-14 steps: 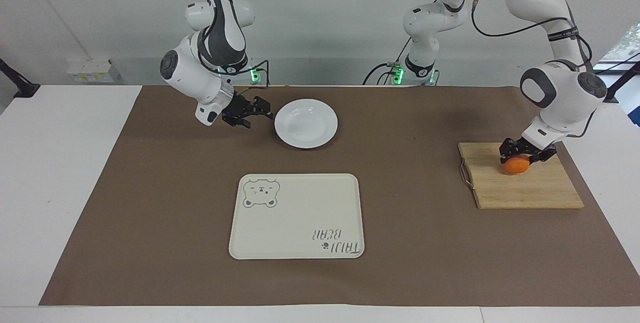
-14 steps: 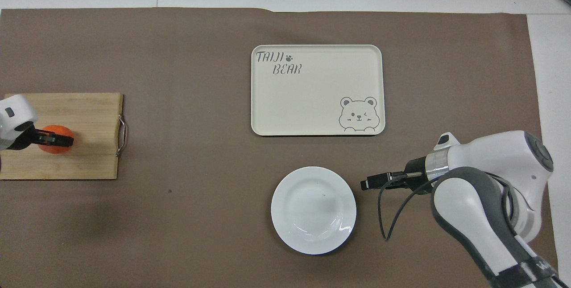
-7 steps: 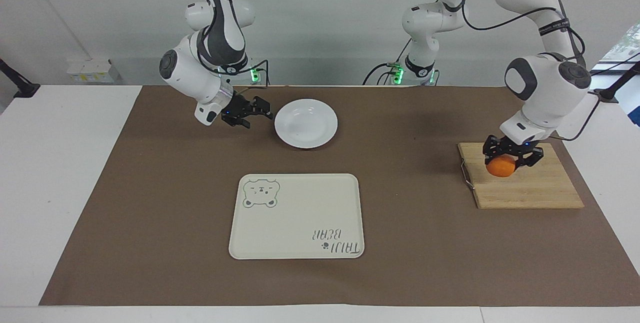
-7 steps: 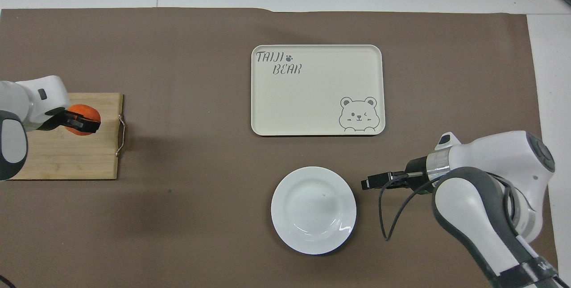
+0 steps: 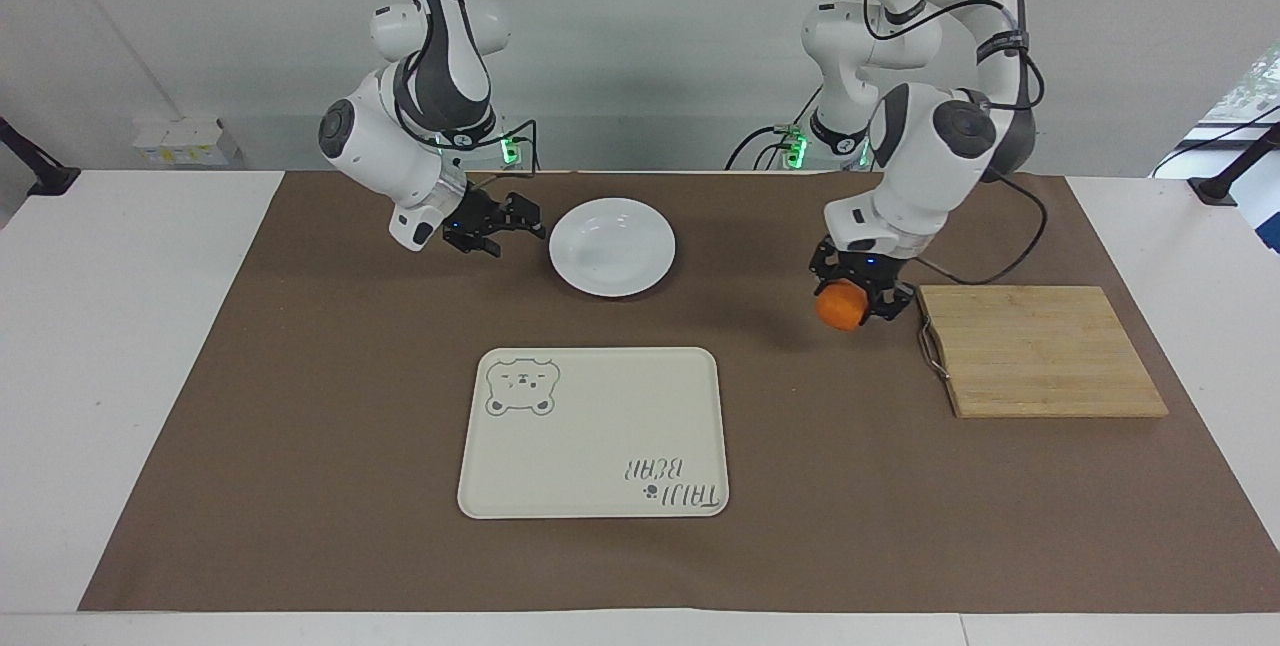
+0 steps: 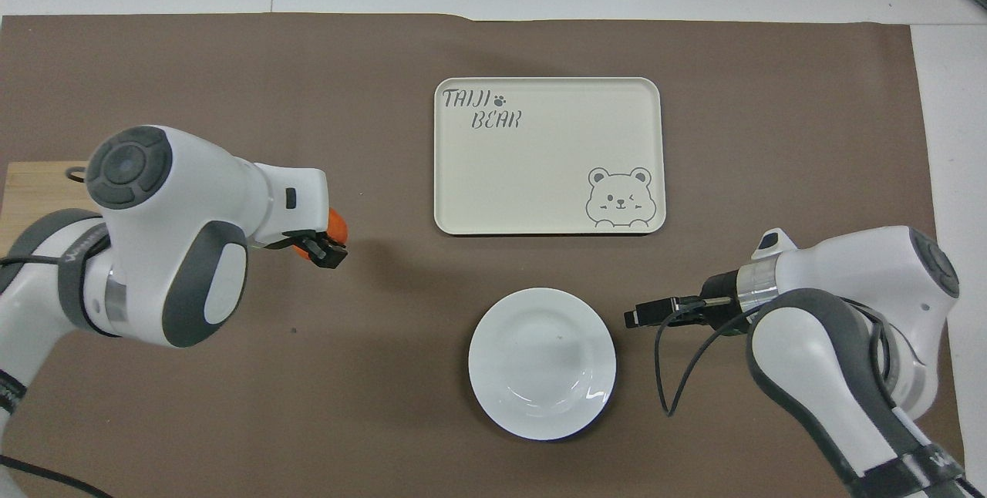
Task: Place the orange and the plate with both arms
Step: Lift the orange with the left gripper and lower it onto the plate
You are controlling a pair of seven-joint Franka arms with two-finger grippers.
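Gripping the small round orange fruit, the left hand hangs over brown paper beside the wooden board. The right hand waits open beside the round white plate.

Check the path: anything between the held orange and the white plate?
Nothing visible. The left gripper holds the orange in the air over bare brown mat, off the cutting board. Only mat lies between it and the plate. The right gripper waits beside the plate's rim at the right arm's end.
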